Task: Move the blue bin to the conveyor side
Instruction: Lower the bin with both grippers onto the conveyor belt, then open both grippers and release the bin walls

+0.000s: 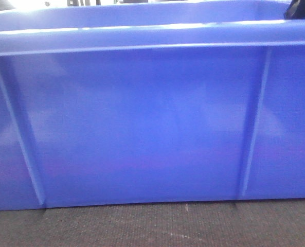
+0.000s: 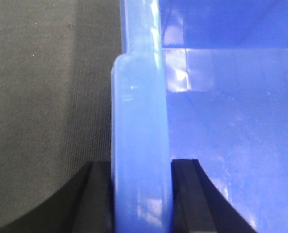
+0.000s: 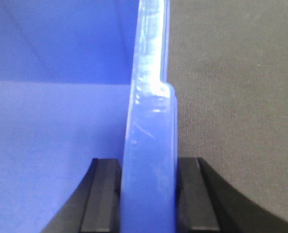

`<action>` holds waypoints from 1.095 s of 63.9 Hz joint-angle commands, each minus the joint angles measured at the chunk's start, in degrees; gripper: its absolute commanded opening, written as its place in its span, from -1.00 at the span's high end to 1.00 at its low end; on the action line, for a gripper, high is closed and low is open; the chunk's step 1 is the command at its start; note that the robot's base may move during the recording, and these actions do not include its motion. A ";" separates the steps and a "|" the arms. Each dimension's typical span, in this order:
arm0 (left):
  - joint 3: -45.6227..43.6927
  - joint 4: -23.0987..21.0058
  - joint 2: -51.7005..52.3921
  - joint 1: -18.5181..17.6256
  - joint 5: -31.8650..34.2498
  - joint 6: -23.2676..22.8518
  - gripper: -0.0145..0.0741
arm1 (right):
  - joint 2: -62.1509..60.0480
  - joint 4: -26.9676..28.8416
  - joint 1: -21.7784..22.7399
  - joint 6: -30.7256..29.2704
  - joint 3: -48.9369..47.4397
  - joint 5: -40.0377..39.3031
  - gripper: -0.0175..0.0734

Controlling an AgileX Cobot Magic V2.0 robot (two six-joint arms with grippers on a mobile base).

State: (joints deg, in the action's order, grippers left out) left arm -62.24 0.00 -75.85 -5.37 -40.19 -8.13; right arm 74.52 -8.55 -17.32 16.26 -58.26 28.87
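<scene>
The blue bin [image 1: 142, 128] fills the front view, its ribbed side wall resting on the dark woven conveyor side [image 1: 152, 226]. In the left wrist view my left gripper [image 2: 142, 194] is shut on the bin's left rim [image 2: 139, 121], one black finger outside over the conveyor side [image 2: 46, 97] and one inside the bin. The right wrist view shows my right gripper [image 3: 148, 194] shut on the bin's right rim [image 3: 151, 126], with one finger inside the bin and the other over the conveyor side [image 3: 231, 97]. A dark part of an arm [image 1: 301, 9] shows at the bin's top right corner.
The bin's inside [image 2: 231, 121] looks bare where it shows. Bright background beyond the bin's far rim [image 1: 54, 4] is too washed out to read.
</scene>
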 commanded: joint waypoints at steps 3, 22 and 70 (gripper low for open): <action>-0.55 -3.20 0.62 -0.62 5.95 0.32 0.71 | -0.36 0.72 -0.45 -1.11 -1.05 -5.68 0.81; -0.17 -3.20 0.60 -0.62 5.28 0.43 0.53 | 0.34 0.72 -0.45 -1.11 -1.05 -5.31 0.81; -8.13 -3.20 3.11 -0.62 0.89 0.43 -0.51 | -1.30 -2.28 -0.45 -1.21 -12.32 7.77 -0.58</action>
State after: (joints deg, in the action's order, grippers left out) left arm -67.85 -2.90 -74.45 -5.64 -37.82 -7.79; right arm 74.68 -9.54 -17.77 15.73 -67.21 33.99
